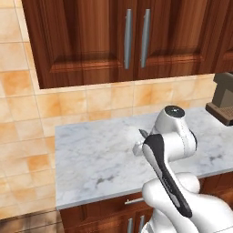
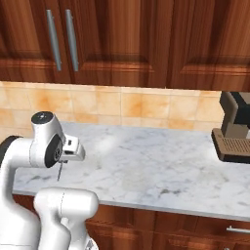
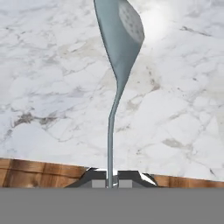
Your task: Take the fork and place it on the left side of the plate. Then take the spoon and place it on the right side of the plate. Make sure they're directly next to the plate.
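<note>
1. The claw is clenched on the thin handle of the spoon; in the hand view the two dark tips close in on the handle from either side at its lower end.
2. The spoon runs straight out from the claw, handle at the tips and pale blue-grey oval bowl at the far end, with its curved back side showing a patch of fine dimples.
3. The spoon hangs above the worktop, a white marble slab with grey and brownish veins; the bowl touches nothing that can be seen.
4. In the right base view the claw sits below the white wrist at the near left part of the worktop, with a thin dark sliver, the spoon, pointing down from it toward the marble.
5. In the left base view the wrist hides most of the claw; a short dark tip shows beside the wrist, over the middle of the worktop.
6. A dark brown coffee machine stands on the worktop at its far right end, well apart from the claw.
7. Behind the worktop rises a wall of orange-beige tiles, and above that hang dark wooden cabinets with long grey bar handles.
8. Below the worktop's front edge runs a wooden drawer front.
</note>
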Available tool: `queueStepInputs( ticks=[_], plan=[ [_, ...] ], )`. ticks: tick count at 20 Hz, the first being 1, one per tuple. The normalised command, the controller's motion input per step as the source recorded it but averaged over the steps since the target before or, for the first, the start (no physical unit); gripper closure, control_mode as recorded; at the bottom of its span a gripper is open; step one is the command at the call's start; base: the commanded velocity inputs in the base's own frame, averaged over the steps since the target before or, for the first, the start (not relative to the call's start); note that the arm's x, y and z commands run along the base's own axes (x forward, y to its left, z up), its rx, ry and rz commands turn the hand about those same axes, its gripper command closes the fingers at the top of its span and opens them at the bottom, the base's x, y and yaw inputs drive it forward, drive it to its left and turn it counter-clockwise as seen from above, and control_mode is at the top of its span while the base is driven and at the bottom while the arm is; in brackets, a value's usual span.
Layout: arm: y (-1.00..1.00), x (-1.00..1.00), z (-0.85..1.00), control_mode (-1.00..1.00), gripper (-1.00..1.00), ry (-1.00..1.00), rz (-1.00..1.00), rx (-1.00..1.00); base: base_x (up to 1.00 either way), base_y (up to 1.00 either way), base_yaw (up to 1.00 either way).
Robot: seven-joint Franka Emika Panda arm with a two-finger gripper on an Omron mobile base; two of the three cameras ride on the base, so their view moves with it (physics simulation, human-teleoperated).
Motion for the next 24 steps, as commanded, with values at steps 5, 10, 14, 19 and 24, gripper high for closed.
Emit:
queueStepInputs(
  ticks=[5, 10, 14, 19, 24],
  plan=[
    [-0.03, -0.51, 1.0, -1.0, 1.0, -0.02, 0.01, 0.0, 0.0, 0.0, 0.0],
    [-0.28, -0.65, 0.66, -1.0, 1.0, 0.0, 0.0, 0.01, 0.0, 0.0, 0.0],
    [-0.16, -0.68, 0.03, 1.0, 1.0, -0.03, 0.0, 0.04, -0.25, 0.0, 0.0],
    [0.0, 0.0, 0.0, 1.0, 1.0, 0.0, 0.0, 0.0, -1.0, 0.39, 0.0],
    [0.0, 0.0, 0.0, 1.0, 1.0, 0.0, 0.0, 0.0, -0.9, 0.89, 0.0]
  ],
)
